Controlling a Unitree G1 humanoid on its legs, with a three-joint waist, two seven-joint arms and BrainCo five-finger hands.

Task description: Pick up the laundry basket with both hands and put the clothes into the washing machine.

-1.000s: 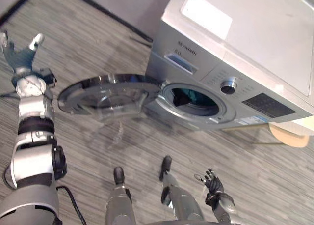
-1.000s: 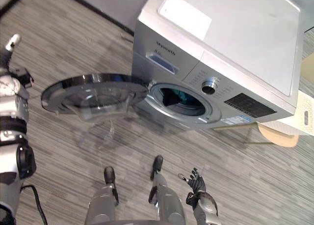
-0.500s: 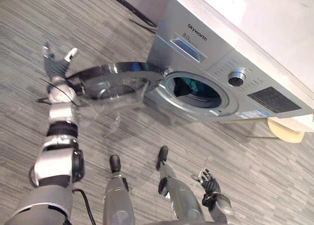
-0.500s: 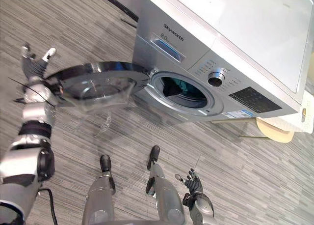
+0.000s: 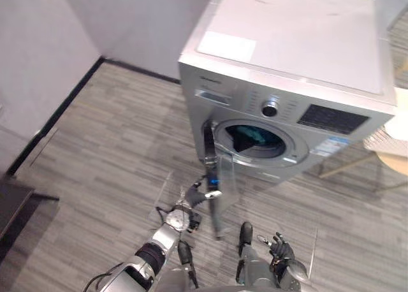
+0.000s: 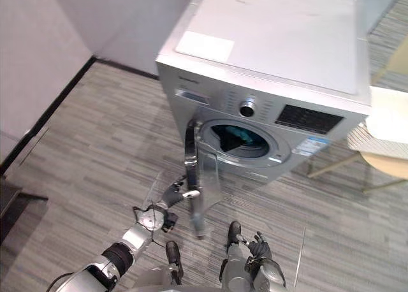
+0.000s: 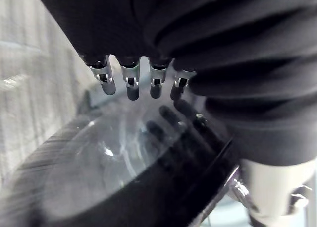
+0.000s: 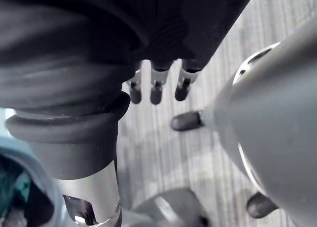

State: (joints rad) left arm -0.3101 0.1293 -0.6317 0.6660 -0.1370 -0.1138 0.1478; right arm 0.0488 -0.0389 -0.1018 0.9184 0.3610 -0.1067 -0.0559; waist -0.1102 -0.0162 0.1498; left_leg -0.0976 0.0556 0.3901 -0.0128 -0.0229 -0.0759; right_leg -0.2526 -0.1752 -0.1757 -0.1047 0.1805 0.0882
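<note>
Glass door (image 5: 224, 177) juts edge-on from washing machine (image 5: 287, 50), left hand (image 5: 189, 204) straight-fingered against it.

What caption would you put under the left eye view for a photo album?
Robot's left hand at the half-open door of the washing machine, teal clothes inside the drum.

Grey striped floor (image 5: 108, 145), pale walls (image 5: 38, 43)

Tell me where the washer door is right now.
In the eye views the door stands edge-on, partly open, hinged at the left of the drum opening, with the left hand at its outer side.
</note>
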